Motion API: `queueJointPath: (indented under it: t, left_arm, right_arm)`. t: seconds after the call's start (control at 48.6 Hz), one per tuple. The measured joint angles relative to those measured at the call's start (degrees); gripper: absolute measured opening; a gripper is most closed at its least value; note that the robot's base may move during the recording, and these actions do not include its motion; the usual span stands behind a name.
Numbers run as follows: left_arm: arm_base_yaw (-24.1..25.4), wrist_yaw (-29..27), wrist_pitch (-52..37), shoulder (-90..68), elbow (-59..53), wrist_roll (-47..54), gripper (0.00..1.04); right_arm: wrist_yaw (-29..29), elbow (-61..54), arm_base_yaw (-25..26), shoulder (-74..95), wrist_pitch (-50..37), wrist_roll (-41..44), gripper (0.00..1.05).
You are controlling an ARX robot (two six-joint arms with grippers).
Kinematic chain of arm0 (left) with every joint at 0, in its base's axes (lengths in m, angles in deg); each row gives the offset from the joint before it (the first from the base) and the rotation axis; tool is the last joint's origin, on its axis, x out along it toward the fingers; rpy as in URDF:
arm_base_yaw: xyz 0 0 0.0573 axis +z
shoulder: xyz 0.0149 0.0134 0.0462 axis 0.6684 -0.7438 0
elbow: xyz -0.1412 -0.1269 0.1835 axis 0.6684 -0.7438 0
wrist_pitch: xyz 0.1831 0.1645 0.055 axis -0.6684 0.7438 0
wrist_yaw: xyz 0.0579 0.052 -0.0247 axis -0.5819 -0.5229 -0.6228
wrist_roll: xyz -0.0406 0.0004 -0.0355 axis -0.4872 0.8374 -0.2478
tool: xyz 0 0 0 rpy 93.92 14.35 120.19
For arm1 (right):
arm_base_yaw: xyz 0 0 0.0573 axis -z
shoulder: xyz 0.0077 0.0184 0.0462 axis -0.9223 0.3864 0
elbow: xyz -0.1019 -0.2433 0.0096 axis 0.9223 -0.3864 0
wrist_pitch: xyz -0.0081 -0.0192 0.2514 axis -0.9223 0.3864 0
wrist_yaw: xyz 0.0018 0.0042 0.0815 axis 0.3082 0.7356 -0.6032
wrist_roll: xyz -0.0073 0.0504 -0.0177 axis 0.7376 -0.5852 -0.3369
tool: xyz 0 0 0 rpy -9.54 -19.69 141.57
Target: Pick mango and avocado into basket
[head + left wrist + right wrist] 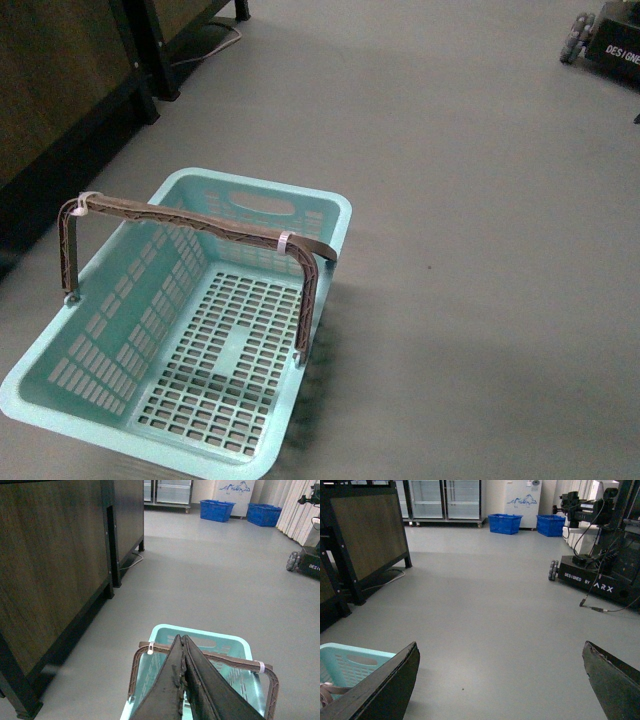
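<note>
I see one basket. It is light blue-green and sits on the grey floor, close to me and over on my left side. It is upright, with its open top facing up, and I can look down on its slotted bottom. Its long way runs from near me out away from me, and the far end leans a little to my right. A brown handle stands up and crosses the basket the short way, over the middle. I cannot tell if it is one bar or two pressed together. I count two white zip ties on it, one zip tie at the left bend and a second zip tie near the right bend. My left pincer hangs back from the handle, not touching it, and its two fingers are pressed together with nothing between them. My right pincer is off to the right of the basket, over bare floor, and its two fingers are spread wide apart with nothing between them. A dark wood cabinet stands on my left. Far away I count two bins, one blue bin and another blue bin beside it. One black robot base sits far off on my right.
</note>
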Motion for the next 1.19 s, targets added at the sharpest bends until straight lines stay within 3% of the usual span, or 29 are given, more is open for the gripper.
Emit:
queueJointPath:
  t: [0.267, 0.473, 0.535, 0.596, 0.658, 0.823, 0.946, 1.193]
  left_arm:
    - [0.0, 0.0, 0.0, 0.0, 0.0, 0.0, 0.5]
    - [-0.3, -0.8, 0.5, -0.3, 0.1, -0.4, 0.99]
    - [-3.1, -8.1, 9.0, -6.8, 3.1, -7.4, 0.97]
    - [-3.7, -6.9, 8.6, -15.7, 3.8, -17.0, 0.98]
    - [-1.4, -1.8, 2.9, -27.0, 5.4, -30.1, 0.97]
    - [-2.5, -0.3, -23.7, -62.9, 12.2, -53.9, 0.97]
    - [-5.8, -0.1, -38.5, -90.1, 20.7, -61.2, 0.97]
    - [-9.7, 0.1, -46.5, -112.5, 31.9, -68.3, 0.97]
  right_arm:
    - [0.0, 0.0, 0.0, 0.0, 0.0, 0.0, 0.97]
    - [0.0, 0.0, 0.0, 0.0, 0.0, 0.0, 0.97]
    - [0.0, 0.0, 0.0, 0.0, 0.0, 0.0, 0.97]
    - [0.0, 0.0, 0.0, 0.0, 0.0, 0.0, 0.97]
    - [0.0, 0.0, 0.0, 0.0, 0.0, 0.0, 0.97]
    - [0.0, 0.0, 0.0, 0.0, 0.0, 0.0, 0.97]
    - [0.0, 0.0, 0.0, 0.0, 0.0, 0.0, 0.97]
    - [0.0, 0.0, 0.0, 0.0, 0.0, 0.0, 0.97]
